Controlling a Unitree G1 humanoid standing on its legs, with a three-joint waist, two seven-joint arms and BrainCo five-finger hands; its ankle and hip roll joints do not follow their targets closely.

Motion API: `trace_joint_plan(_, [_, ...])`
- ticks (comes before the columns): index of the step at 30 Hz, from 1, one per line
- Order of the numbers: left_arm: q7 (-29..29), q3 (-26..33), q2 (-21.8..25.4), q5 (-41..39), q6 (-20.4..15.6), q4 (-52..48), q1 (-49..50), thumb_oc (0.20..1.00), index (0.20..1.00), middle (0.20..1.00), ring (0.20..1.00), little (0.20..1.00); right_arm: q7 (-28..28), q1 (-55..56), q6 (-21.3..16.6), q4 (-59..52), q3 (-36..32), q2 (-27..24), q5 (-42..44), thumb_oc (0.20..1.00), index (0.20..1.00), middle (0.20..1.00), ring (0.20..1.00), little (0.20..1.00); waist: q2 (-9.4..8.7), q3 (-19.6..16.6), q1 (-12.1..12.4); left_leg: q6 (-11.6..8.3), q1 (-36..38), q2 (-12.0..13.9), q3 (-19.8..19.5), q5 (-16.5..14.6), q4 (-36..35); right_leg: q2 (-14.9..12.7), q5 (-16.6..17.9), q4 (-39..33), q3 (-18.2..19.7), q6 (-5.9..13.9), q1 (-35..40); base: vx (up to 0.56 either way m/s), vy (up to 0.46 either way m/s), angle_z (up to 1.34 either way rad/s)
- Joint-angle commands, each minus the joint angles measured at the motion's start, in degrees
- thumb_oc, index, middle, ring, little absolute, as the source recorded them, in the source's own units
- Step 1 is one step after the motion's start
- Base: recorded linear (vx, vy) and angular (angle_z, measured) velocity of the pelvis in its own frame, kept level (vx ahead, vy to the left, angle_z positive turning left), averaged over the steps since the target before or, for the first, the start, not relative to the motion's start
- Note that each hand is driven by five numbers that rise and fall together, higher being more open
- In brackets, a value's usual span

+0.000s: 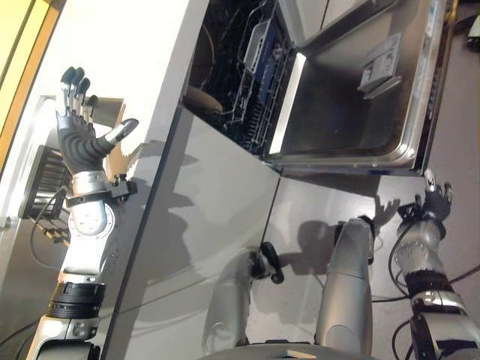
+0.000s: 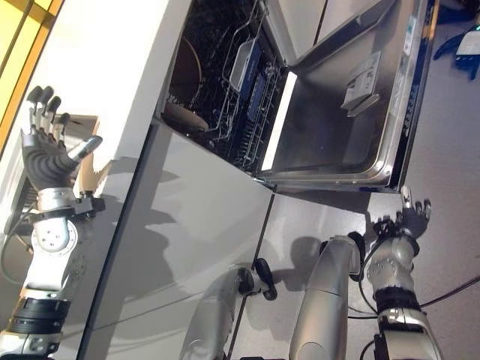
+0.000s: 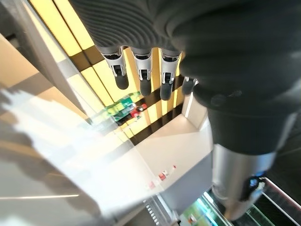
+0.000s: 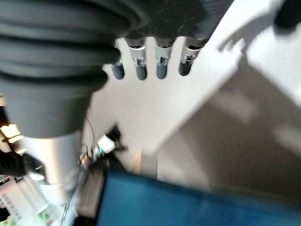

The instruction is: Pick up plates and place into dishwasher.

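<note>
The left robot hand [image 1: 81,139] is raised over the white bench [image 1: 112,60], fingers straight and spread, thumb out to the side, holding nothing. Just past its fingers is the end of the sunken sink basin, partly hidden by the hand. The right robot hand [image 2: 401,217] hangs low over the floor, fingers loosely open and empty. Beyond it, the dishwasher [image 1: 322,97] stands with its door [image 1: 352,112] dropped open. A pale plate [image 2: 184,116] lies inside the dark rack [image 1: 251,67], its edge cut off, well apart from both hands.
</note>
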Motion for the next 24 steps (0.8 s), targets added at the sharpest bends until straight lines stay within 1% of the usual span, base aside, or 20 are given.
trace_joint_plan(1, [-0.89,-3.17,-5.17,-2.18,-1.65,0.92,-0.16,1.0,1.0,1.0,1.0,1.0,10.42,-8.18,3.81,-1.46,4.98,-3.94,-2.19,1.0,1.0,1.0,1.0,1.0,3.83,5.47,-0.32,1.63,-5.61,-0.21,-2.56,0.87,4.08,0.58,-7.91,9.07,1.18,-5.79,1.22,0.01,-0.051,0.13])
trace_joint_plan(3, [-1.25,-3.01,-4.97,-2.28,-1.66,0.78,-0.12,1.0,1.0,1.0,1.0,1.0,13.39,-9.32,3.05,-3.35,6.67,-4.54,-4.25,1.0,1.0,1.0,1.0,1.0,3.73,5.47,-0.02,1.81,-6.89,-0.24,-2.67,0.73,5.1,0.71,-8.12,10.14,1.35,-5.87,-0.05,-0.01,-0.063,0.06])
trace_joint_plan(5, [-1.5,-3.2,-4.83,-2.26,-1.75,1.38,-0.65,1.0,1.0,1.0,1.0,1.0,16.55,-10.38,3.39,-5.64,8.21,-4.51,-5.09,1.0,1.0,1.0,1.0,1.0,3.44,5.47,0.2,2.01,-7.64,-0.29,-2.91,0.77,5.51,0.82,-8.02,10.69,1.33,-5.86,-0.86,-0.01,-0.062,0.04])
trace_joint_plan(9, [-2.09,-2.81,-4.49,-3.0,-1.45,2.47,-1.52,1.0,1.0,1.0,1.0,1.0,17.98,-12.84,3.44,-11.82,10.97,-4.64,-9.54,1.0,1.0,1.0,1.0,1.0,2.95,5.47,0.48,1.85,-8.09,-0.22,-3.29,1.13,5.72,1.11,-7.84,11.16,1.17,-5.74,-1.18,0.01,-0.013,-0.03])
trace_joint_plan(12, [-2.99,-2.07,-4.35,-3.63,-1.7,2.99,-1.33,1.0,1.0,1.0,1.0,1.0,19.45,-13.01,5.09,-17.54,12.19,-4.54,-12.49,1.0,1.0,1.0,1.0,1.0,2.38,5.47,0.59,1.65,-7.22,-0.18,-3.56,1.88,4.36,1.29,-7.23,10.07,0.74,-5.56,-0.28,0.02,0.004,-0.05])
trace_joint_plan(14, [-3.0,-1.71,-4.41,-3.84,-1.65,2.98,-1.26,1.0,1.0,1.0,1.0,1.0,19.12,-12.53,6.01,-21.63,13.28,-4.11,-14.9,1.0,1.0,1.0,1.0,1.0,1.9,5.47,0.67,1.44,-6.2,0.0,-3.77,2.69,2.67,1.4,-6.63,8.63,0.28,-5.43,0.9,0.04,0.029,-0.01])
trace_joint_plan(19, [-4.27,-0.13,-4.5,-4.64,-0.78,2.66,-1.09,1.0,1.0,1.0,1.0,1.0,21.58,-10.76,8.91,-29.3,14.88,-2.99,-19.01,1.0,1.0,1.0,1.0,1.0,0.45,5.47,1.26,1.18,-2.29,0.02,-4.54,4.75,-2.55,1.55,-5.03,3.77,-1.59,-5.17,5.68,0.03,0.016,0.03])
trace_joint_plan(22, [-4.59,0.08,-4.46,-4.94,0.02,2.78,-1.58,1.0,1.0,1.0,1.0,1.0,22.76,-10.65,10.12,-33.35,17.23,-2.15,-20.68,1.0,1.0,1.0,1.0,1.0,-0.73,5.47,2.03,1.03,1.21,0.24,-4.98,6.01,-6.18,1.05,-3.79,0.15,-3.01,-4.88,9.96,0.06,0.012,0.03])
trace_joint_plan(24, [-4.52,0.18,-4.5,-4.9,0.43,2.64,-1.72,1.0,1.0,1.0,1.0,1.0,23.56,-10.51,10.42,-34.72,17.93,-1.67,-21.31,1.0,1.0,1.0,1.0,1.0,-1.13,5.47,2.32,1.02,2.94,0.26,-5.2,6.48,-7.76,0.76,-3.3,-1.53,-3.72,-4.73,12.11,0.08,0.009,0.04])
